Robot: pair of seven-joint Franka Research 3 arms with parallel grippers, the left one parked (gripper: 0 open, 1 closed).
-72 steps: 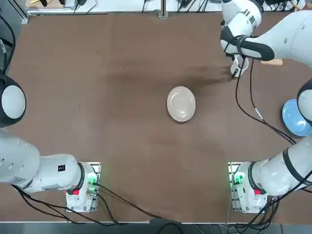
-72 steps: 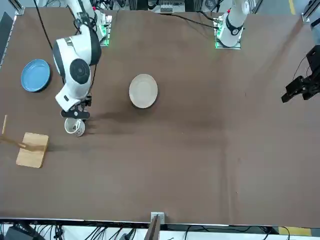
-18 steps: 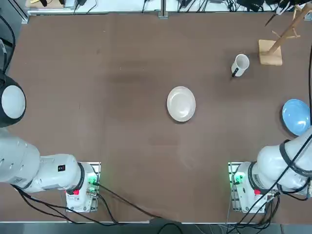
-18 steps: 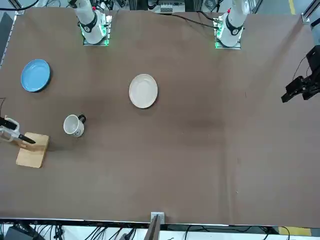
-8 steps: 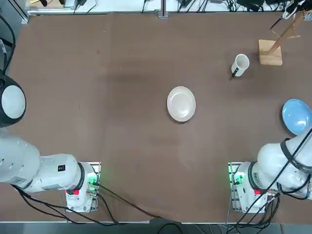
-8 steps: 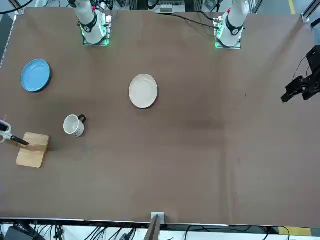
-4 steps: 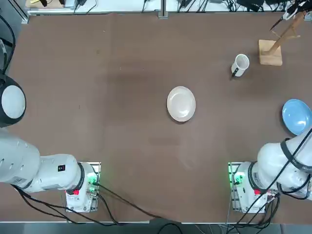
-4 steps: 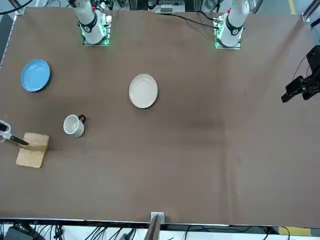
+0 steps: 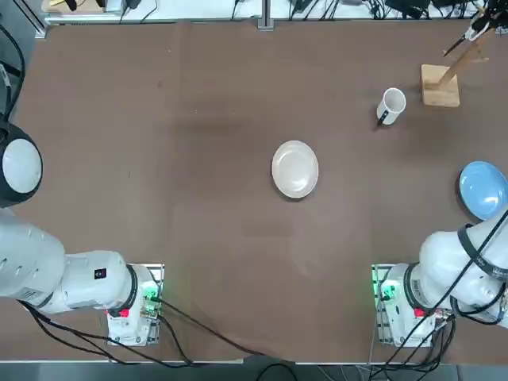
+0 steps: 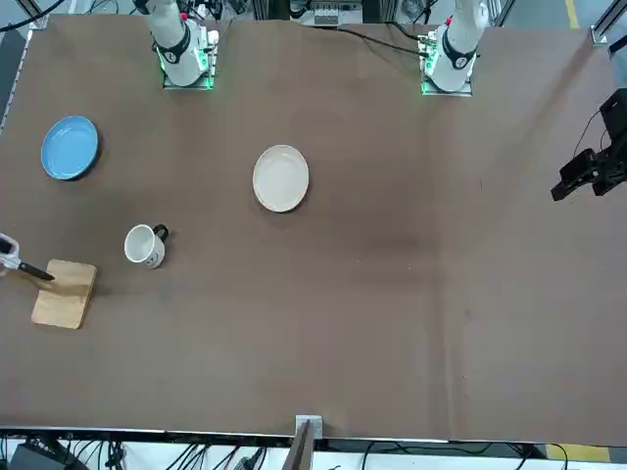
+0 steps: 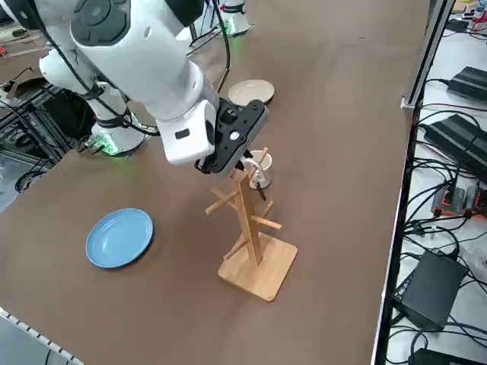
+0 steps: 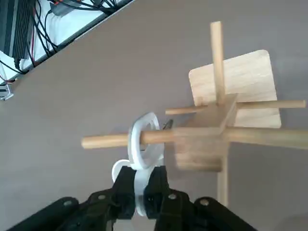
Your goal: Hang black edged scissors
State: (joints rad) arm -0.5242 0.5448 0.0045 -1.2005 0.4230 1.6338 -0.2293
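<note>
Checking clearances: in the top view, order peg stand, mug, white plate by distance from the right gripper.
Right gripper: at the peg stand, far right.
1. Peg stand: far right, beneath it.
2. Mug: left of stand.
3. White plate: mid-table.

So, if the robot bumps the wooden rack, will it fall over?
Maybe, since the rack stands tall and its pegs stick out, easy to catch. But its wide, flat base should help it stay up. It's probably stiff too, because it looks like solid wood.
</note>
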